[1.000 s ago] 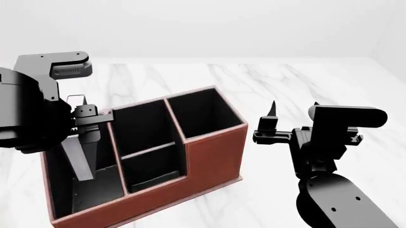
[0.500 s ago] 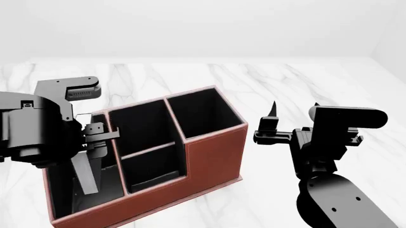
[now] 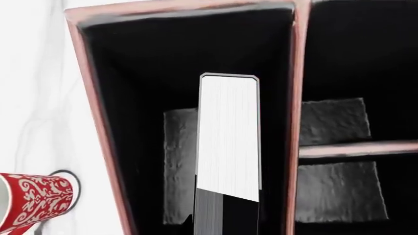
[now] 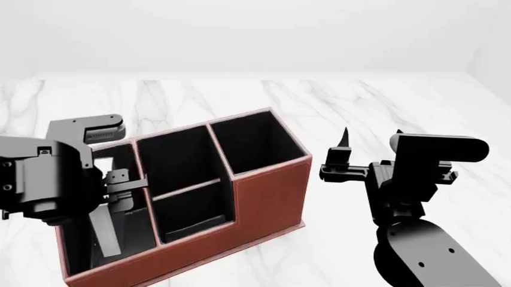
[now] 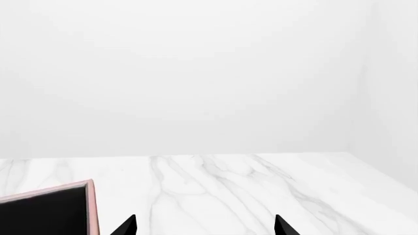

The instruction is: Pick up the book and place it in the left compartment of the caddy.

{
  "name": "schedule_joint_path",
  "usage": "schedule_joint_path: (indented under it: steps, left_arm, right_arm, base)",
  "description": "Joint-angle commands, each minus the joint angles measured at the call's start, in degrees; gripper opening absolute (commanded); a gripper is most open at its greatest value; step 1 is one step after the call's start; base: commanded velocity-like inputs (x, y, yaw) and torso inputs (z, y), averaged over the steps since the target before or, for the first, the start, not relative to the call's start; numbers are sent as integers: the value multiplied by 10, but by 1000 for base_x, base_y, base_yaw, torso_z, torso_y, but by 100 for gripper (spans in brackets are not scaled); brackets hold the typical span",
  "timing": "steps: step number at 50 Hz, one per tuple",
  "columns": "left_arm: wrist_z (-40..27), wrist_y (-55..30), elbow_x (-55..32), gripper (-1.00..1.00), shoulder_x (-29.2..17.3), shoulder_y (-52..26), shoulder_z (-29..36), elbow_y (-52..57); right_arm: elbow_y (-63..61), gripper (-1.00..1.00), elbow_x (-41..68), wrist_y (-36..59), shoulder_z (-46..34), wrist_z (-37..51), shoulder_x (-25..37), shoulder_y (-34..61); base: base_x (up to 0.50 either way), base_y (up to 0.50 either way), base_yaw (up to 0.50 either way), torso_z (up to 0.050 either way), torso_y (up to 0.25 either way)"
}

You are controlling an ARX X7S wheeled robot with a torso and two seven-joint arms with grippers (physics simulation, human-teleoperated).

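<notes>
Left wrist view: book (image 3: 228, 137) inside left compartment (image 3: 130, 98), clear of walls.

Head view: high, looking forward and down over the caddy (image 4: 239, 197) on the desk (image 4: 335, 101). Left wrist view: close, straight down into the left compartment (image 3: 130, 122). Right wrist view: low, level across the desk; shares the caddy's corner.

book (image 3: 227, 142): black cover, white page edges up, standing on edge inside the left slot, leaning slightly in the head view (image 4: 105, 230)
left slot (image 3: 137, 122): long, narrow, black-lined, at the caddy's end
caddy (image 4: 267, 200): reddish-brown box, black inside, four compartments, stepped front wall, on the marble top
</notes>
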Motion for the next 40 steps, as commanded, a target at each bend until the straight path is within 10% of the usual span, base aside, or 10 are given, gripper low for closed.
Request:
schedule_joint_path:
  steps: [1,40]
  left_arm:
    - [2,15,28,-100,-2,-3,1,-15]
    - [51,46,75,-100,24,66,19,-69]
  right_arm:
    - [-1,100,3,-1,0,2,1,0]
    - [1,100,9,-8,-3,7,6,-3]
  base:
    - [0,0,0,0,0]
    - [0,0,0,0,1]
